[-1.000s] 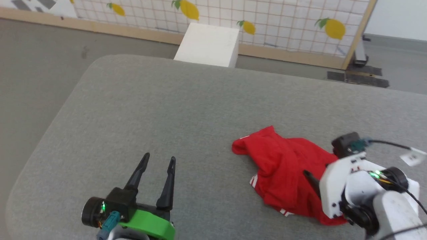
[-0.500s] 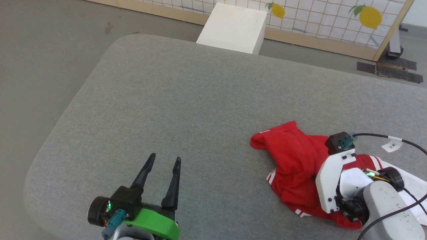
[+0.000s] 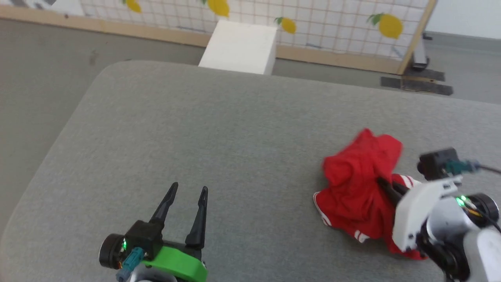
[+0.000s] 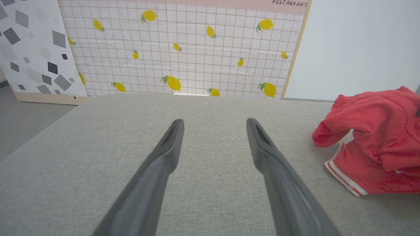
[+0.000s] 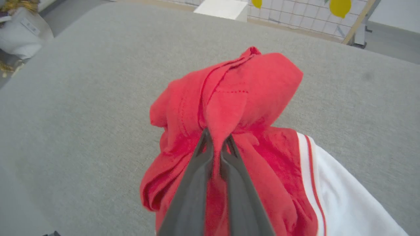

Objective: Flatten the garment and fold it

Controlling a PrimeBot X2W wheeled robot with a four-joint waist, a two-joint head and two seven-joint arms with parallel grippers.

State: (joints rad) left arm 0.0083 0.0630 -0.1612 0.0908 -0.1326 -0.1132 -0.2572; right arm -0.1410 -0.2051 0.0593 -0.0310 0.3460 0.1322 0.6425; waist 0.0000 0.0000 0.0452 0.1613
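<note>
right now my right gripper [image 5: 216,139] is pinched tight on a fold of the garment [image 5: 236,88], the two dark fingers pressed together with red cloth squeezed between them, and the bunch it holds stands up in a crumpled peak above the rest. the garment lies on the right part of the grey padded table [image 3: 219,129], nearer my side than the far edge, heaped rather than spread. a white sleeve [image 5: 347,196] edged with a red stripe trails off to the right of the fingers in the right wrist view, and a band of red-white striped trim [image 4: 343,178] rests on the table at the heap's near left edge. my left gripper [image 3: 189,187] is at the near left, well apart from the garment, its fingers spread apart and pointing toward the far side over the grey fabric; i cannot tell whether it touches the surface. beyond the table's far edge stands a white box [image 3: 238,47], and behind it a gridded panel printed with lemons [image 3: 332,19]
</note>
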